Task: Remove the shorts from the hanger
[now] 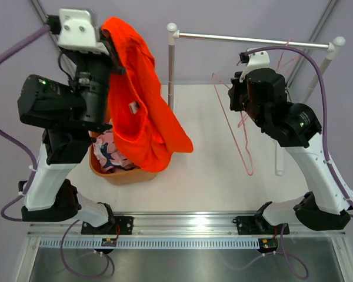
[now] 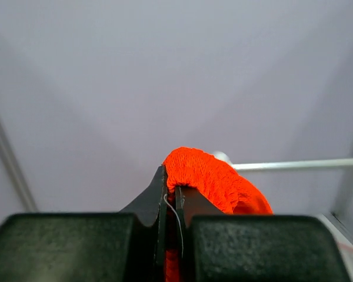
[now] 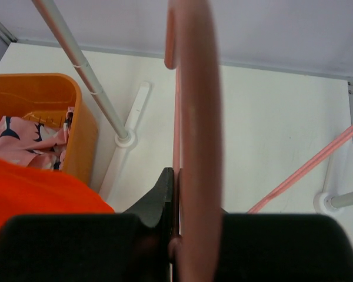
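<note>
The orange-red shorts point(image 1: 142, 111) hang from my left gripper point(image 1: 109, 44), which is raised high at the left and shut on a fold of them point(image 2: 206, 176); the white drawstring shows between the fingers. The cloth drapes down over the orange basket point(image 1: 126, 175). The pink patterned shorts point(image 1: 110, 154) lie inside that basket, and also show in the right wrist view point(image 3: 29, 144). My right gripper point(image 1: 235, 94) is shut on the pink hanger point(image 1: 242, 135), which is bare and hangs below the rail; the hanger wire runs up between the jaws point(image 3: 194, 117).
A metal clothes rail point(image 1: 253, 39) on two white posts spans the back of the white table point(image 1: 212, 170). Its left post point(image 1: 171, 64) stands just right of the hanging orange cloth. The post foot shows in the right wrist view point(image 3: 125, 139).
</note>
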{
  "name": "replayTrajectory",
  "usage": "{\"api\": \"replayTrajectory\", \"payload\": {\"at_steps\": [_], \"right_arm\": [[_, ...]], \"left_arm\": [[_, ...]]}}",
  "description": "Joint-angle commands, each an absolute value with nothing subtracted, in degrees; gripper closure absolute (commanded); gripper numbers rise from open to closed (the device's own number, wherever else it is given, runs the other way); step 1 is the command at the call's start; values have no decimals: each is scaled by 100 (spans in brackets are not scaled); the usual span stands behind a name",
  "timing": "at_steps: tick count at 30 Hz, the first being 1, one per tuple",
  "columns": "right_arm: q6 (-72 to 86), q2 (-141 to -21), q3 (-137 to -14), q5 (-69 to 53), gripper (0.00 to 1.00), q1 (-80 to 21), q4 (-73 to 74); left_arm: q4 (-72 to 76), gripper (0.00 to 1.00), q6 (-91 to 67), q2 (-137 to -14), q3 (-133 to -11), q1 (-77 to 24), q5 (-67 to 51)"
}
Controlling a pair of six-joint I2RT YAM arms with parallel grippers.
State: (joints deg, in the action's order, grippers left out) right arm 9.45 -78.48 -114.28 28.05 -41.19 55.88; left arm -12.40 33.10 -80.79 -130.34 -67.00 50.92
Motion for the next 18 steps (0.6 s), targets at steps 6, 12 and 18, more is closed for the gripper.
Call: {"api": "replayTrajectory", "payload": {"at_steps": [6,12,18], "right_arm": [[1072,-7445,-11031,2575,100,-4087,5643],[1099,-7242,-10776,2575,100,-4078,5572],[1037,-7233,-10705,2505,100,-4078,5520]], "left_arm": [[731,100,4493,-8367,-13844,-5573,4843],[-246,100,2542,-7814,-11389,-4922,4675],[-1701,100,-39,-7330,-9451,-4141,4668]]}}
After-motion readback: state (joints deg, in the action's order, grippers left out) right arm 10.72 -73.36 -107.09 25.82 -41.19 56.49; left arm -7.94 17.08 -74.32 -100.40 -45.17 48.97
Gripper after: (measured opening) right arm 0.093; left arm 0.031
